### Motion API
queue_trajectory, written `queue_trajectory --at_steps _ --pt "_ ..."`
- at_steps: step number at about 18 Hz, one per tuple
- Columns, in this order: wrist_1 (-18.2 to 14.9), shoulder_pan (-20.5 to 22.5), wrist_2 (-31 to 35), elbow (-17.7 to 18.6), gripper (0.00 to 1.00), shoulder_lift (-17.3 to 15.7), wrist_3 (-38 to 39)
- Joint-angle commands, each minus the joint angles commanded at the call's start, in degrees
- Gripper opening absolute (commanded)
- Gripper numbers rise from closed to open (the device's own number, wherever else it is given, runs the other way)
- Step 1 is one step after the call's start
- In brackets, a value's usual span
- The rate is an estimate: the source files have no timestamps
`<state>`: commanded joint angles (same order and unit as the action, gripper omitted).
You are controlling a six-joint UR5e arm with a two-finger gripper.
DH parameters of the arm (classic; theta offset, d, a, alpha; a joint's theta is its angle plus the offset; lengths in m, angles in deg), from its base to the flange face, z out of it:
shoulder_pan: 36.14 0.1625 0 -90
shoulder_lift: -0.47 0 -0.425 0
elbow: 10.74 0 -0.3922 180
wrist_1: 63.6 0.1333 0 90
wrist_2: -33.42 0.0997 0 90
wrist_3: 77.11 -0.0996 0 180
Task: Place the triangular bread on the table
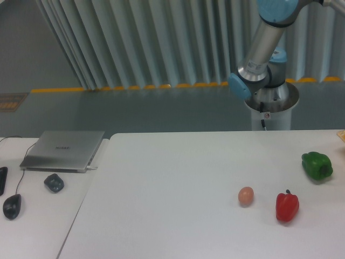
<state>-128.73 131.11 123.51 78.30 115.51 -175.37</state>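
The white table (178, 189) fills the lower middle and right of the camera view. The triangular bread is not clearly in view; only a small tan sliver (342, 135) shows at the right edge, and I cannot tell what it is. The robot arm (265, 46) rises from its pedestal (271, 110) behind the table and leaves the frame at the top right. The gripper is out of view.
A small tan egg (246, 196), a red pepper (287, 206) and a green pepper (317, 165) lie on the table's right side. On the adjoining desk at left are a closed laptop (63, 150), a mouse (12, 206) and a small dark object (54, 182).
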Motion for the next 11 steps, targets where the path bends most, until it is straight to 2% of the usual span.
queue_trajectory --at_steps 3,4,5,10,11 --pt "0.62 -0.17 -0.17 0.26 0.95 0.09 -0.09" --pt "0.62 -0.18 -0.52 0.26 0.92 0.18 -0.09" --pt "0.62 -0.18 -1.05 0.26 0.83 0.18 -0.09" --pt "0.62 -0.18 -1.23 0.18 0.22 0.09 -0.26" --pt "0.62 -0.18 -1.32 0.09 0.16 0.09 -0.26"
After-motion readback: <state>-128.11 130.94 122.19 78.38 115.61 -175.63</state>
